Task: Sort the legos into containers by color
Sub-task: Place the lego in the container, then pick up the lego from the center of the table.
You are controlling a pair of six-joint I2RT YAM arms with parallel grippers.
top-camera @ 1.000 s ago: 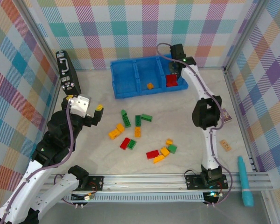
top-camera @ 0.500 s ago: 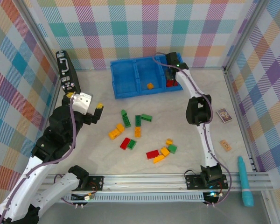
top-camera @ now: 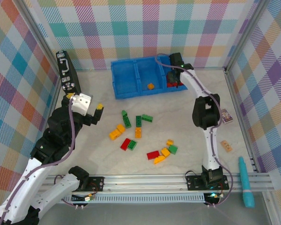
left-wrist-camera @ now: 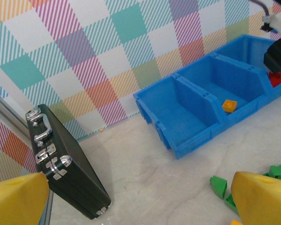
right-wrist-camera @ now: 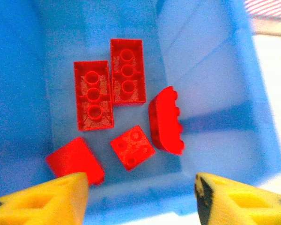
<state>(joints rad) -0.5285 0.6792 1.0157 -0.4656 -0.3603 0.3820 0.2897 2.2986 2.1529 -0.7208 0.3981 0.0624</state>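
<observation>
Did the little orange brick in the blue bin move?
No. The orange brick sits in the same spot as before, near the front wall of the middle compartment of the containers.

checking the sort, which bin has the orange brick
The middle bin, with one orange brick on its floor; the right bin holds red bricks.
</observation>
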